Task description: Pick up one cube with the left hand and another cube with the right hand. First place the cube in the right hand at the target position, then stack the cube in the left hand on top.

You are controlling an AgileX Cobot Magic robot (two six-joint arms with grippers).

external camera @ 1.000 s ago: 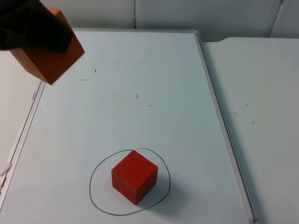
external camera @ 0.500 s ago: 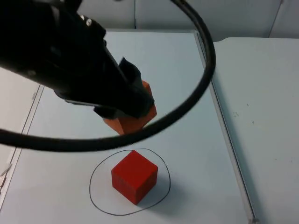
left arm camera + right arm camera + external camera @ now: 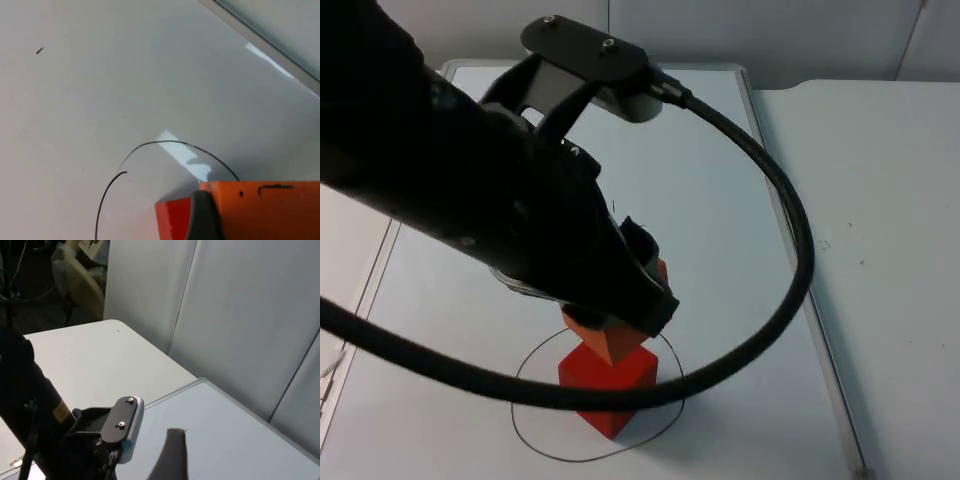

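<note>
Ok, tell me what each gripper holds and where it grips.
Left gripper clamps the orange cube by its sides, over the red cube. Right gripper: nothing.

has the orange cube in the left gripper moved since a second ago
Yes. The orange cube has come from the whiteboard's far left corner down to the drawn circle, now right above the red cube.

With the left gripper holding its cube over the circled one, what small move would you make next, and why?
Probably lower the left gripper slightly: its orange cube sits at the red cube inside the drawn circle, contact unconfirmed.
</note>
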